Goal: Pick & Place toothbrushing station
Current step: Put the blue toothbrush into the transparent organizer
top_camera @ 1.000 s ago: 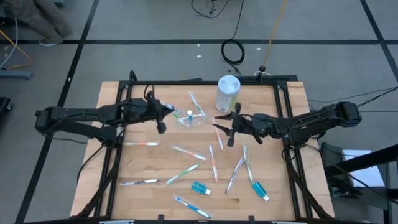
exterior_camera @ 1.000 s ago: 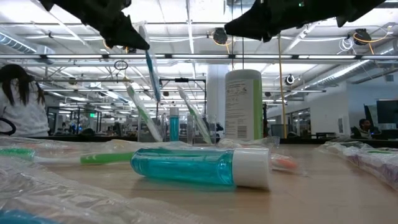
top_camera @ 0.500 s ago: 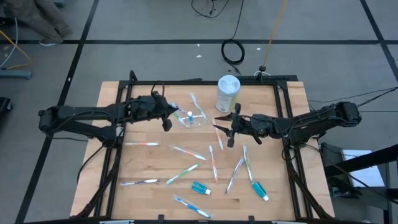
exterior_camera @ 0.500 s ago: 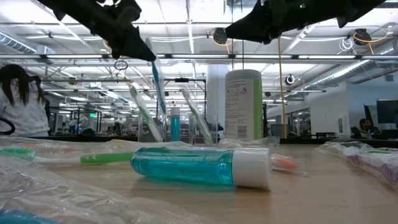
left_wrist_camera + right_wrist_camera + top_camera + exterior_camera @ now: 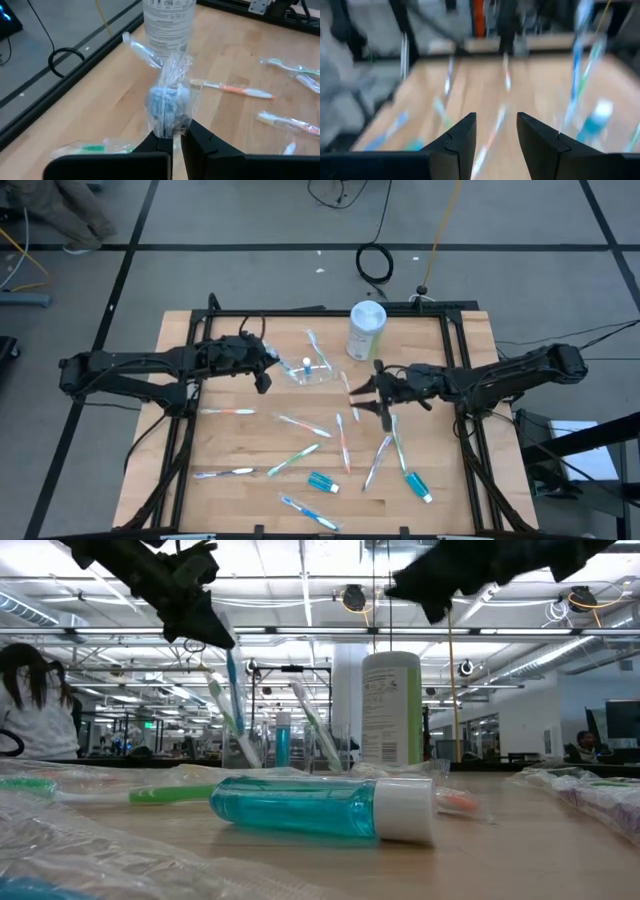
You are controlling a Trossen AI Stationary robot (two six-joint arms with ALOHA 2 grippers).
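A clear cup stands at the table's far middle with two toothbrushes and a small blue tube leaning in it. My left gripper hovers just left of the cup, shut on a plastic-wrapped blue toothbrush, which also shows in the left wrist view. My right gripper hangs open in the air right of the cup, nothing between its fingers. Several more wrapped toothbrushes and blue toothpaste tubes lie flat on the wood. My left gripper pinches the wrapped toothbrush by its upper end between its two fingers. The fingers come from the table's left, slanting down. The brush hangs below the fingertips, nearly upright and a little tilted, clear of the table.
A tall white-and-green canister stands at the far edge, right of the cup. One toothpaste tube lies near the table's front. Another tube lies at the near right. A person sits in the room beyond.
My left gripper has rolled a little at the wrist, and the toothbrush now hangs slightly lower beside the cup. My right gripper has turned and tipped at the wrist, shifting a little toward the table's near edge, still open.
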